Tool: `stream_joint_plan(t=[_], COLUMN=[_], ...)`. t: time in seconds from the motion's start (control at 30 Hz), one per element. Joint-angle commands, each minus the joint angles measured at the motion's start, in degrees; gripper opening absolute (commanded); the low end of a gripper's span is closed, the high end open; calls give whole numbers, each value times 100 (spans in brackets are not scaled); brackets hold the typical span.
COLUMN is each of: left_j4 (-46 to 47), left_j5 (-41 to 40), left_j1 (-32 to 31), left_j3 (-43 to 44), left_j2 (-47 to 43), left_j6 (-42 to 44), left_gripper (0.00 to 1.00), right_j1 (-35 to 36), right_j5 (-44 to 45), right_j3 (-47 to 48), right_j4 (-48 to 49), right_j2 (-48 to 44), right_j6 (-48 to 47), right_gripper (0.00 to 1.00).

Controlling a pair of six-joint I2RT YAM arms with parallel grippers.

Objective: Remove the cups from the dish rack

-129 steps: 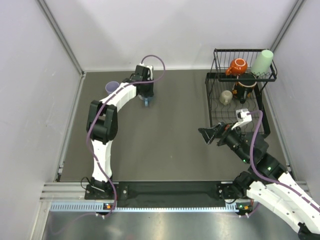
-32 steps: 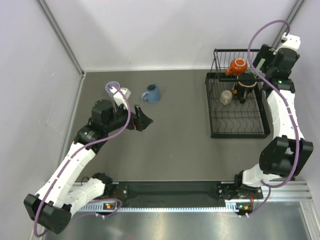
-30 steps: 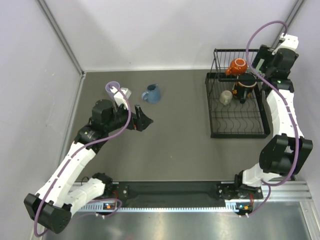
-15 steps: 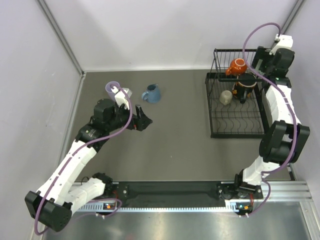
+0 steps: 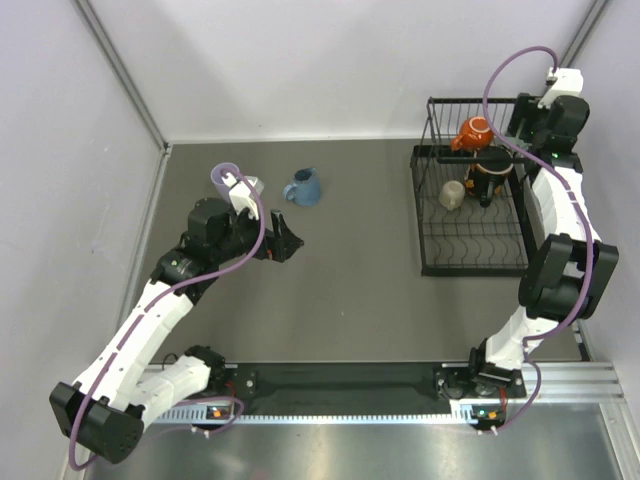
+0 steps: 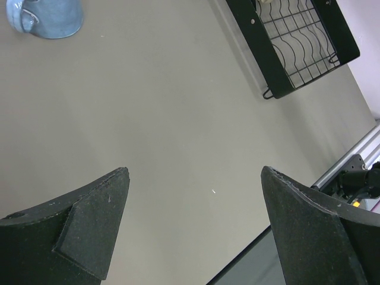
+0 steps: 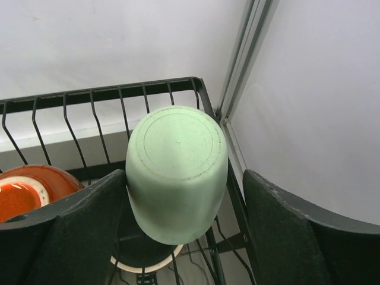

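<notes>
The black wire dish rack (image 5: 470, 245) stands at the far right. Its raised section holds an orange mug (image 5: 476, 130); below sit a black floral mug (image 5: 490, 172) and a small beige mug (image 5: 453, 194). An upturned pale green tumbler (image 7: 177, 172) leans at the rack's back corner. My right gripper (image 7: 184, 173) straddles it, open: the left finger touches its side and the right finger stands off. From above, the right gripper (image 5: 535, 125) hides the tumbler. A lavender tumbler (image 5: 224, 178) and blue mug (image 5: 305, 187) stand on the table. My left gripper (image 5: 285, 240) hovers open and holds nothing.
The side wall and a metal corner post (image 7: 246, 53) run close behind the rack (image 7: 107, 95). In the left wrist view the left gripper (image 6: 194, 172) hangs over bare grey table, with the blue mug (image 6: 47, 15) and the rack's near corner (image 6: 297, 41) beyond.
The right gripper's jaws have narrowed around the pale green tumbler, and the right wrist has moved far across to the rack's back corner. The left arm has risen and moved away from the blue mug, and its gripper has opened.
</notes>
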Motion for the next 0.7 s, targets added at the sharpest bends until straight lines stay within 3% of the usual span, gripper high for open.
stream_joint_plan(t=[0.0,0.17,0.4,0.67], left_j4=[41,41,85,138], left_j5=[-31,-48,-5,-13], left_j1=[2,2,2,2], left_j3=[111,93,66,-4], left_j2=[-98,-115,-98,-142], left_j6=[114,114,79,26], left_gripper=[98,98,98,98], right_j1=[-19,-19,-19,-11], right_j5=[-267,-197,-574,-478], right_j3=[254,201,-71,16], right_j4=[193,297,737,729], right_j2=[51,7,-397,-652], right_j6=[-121,-174,-148,-8], right_gripper=[71,55,18,11])
